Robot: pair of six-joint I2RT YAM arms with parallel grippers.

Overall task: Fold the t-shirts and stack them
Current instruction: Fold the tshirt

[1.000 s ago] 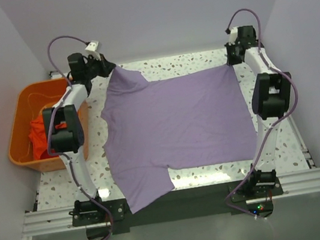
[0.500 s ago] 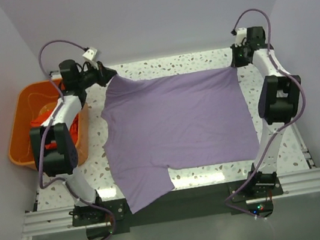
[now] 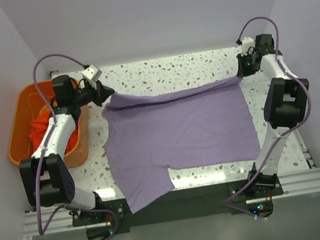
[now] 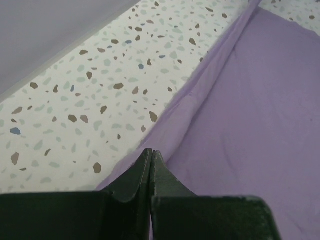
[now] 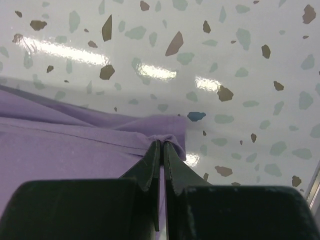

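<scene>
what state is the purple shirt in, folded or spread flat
Mostly spread: the purple shirt lies flat on the table, only its far edge doubled over, pinched by the left hand and right hand.

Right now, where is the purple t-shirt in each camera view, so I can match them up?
Top external: purple t-shirt spread across the middle of the picture, far corners gripped.
Left wrist: shirt fills the right side, hem running diagonally up from the left fingers.
Right wrist: shirt at lower left, corner pinched in the right fingers.
Shared landmark: the speckled tabletop, in all three.
</scene>
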